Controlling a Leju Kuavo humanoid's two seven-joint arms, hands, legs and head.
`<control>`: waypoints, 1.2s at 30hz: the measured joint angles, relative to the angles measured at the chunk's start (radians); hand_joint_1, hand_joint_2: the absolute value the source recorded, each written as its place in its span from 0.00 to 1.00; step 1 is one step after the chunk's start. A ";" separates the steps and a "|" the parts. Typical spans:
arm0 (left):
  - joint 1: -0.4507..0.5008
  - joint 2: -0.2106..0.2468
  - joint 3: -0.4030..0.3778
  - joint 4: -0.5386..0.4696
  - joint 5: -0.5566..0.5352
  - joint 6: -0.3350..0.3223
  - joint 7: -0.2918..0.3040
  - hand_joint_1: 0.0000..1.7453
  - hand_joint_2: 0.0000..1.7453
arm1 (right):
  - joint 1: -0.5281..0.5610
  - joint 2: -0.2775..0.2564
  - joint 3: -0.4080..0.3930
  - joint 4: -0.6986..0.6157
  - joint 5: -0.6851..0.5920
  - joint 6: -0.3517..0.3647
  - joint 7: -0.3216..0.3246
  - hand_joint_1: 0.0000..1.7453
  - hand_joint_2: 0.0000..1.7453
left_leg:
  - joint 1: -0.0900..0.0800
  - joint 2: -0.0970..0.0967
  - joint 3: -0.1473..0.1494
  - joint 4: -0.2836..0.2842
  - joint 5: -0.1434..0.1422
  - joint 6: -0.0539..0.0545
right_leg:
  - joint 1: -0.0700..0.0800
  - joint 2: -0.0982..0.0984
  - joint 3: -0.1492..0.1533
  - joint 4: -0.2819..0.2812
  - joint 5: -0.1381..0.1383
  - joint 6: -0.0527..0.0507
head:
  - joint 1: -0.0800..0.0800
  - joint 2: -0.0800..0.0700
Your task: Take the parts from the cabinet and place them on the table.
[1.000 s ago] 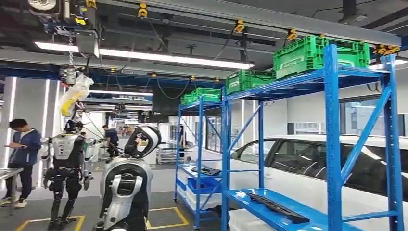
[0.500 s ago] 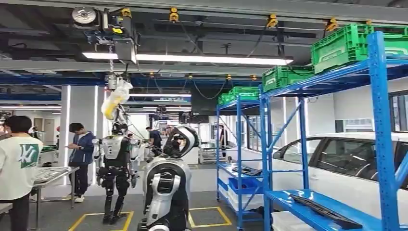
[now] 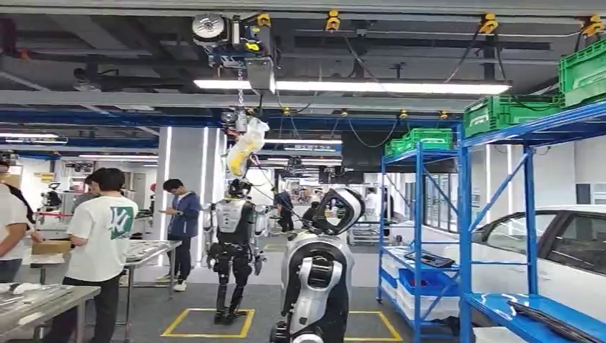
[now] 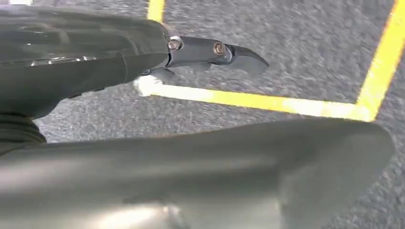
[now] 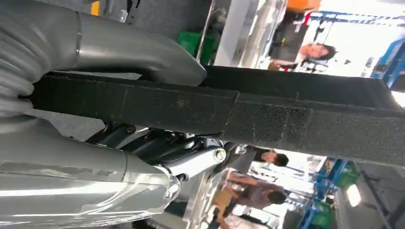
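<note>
My right hand (image 5: 143,143) grips a long black part (image 5: 286,119); left hand (image 4: 210,52) hangs, grip unclear, over the floor's yellow line (image 4: 286,102).

A green emblem stood on the back of the white T-shirt (image 3: 108,230) worn by a person at the left, but its letters were too small to make out. A lit sign strip (image 3: 311,148) far back under the ceiling carried characters too blurred to read.
</note>
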 joint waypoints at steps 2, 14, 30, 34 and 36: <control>-0.002 0.001 0.001 0.000 -0.006 -0.007 0.000 0.00 1.00 | 0.000 -0.001 -0.007 0.002 -0.002 0.002 -0.001 1.00 1.00 | -0.004 -0.020 -0.003 0.001 0.001 -0.002 | 0.003 0.070 0.046 -0.114 0.040 -0.024 | 0.000 0.000; 0.009 0.009 0.027 -0.007 -0.045 -0.007 -0.003 0.00 1.00 | 0.030 0.039 0.011 0.001 0.012 -0.032 0.020 1.00 1.00 | 0.031 0.057 -0.118 0.225 -0.080 -0.064 | -0.005 -0.056 0.066 -0.152 0.043 -0.021 | 0.000 0.000; -0.002 0.001 0.060 -0.008 -0.083 -0.003 -0.008 0.00 1.00 | 0.082 0.025 0.021 -0.013 0.081 -0.051 -0.050 1.00 1.00 | 0.005 0.003 -0.002 0.003 -0.003 -0.002 | 0.000 -0.008 -0.009 0.040 -0.030 0.008 | 0.000 0.000; -0.015 -0.010 0.066 -0.008 -0.088 -0.003 -0.012 0.00 1.00 | 0.074 0.018 0.022 -0.016 0.091 -0.034 -0.047 1.00 1.00 | 0.008 -0.035 -0.013 0.006 0.002 -0.009 | 0.009 0.058 0.060 -0.136 0.035 -0.012 | 0.000 0.000; -0.013 -0.015 0.069 -0.008 -0.089 -0.005 -0.013 0.00 1.00 | 0.069 0.015 0.022 -0.016 0.091 -0.029 -0.039 1.00 1.00 | 0.015 -0.050 -0.017 0.002 0.007 -0.019 | 0.014 0.042 0.062 -0.137 0.037 -0.014 | 0.000 0.000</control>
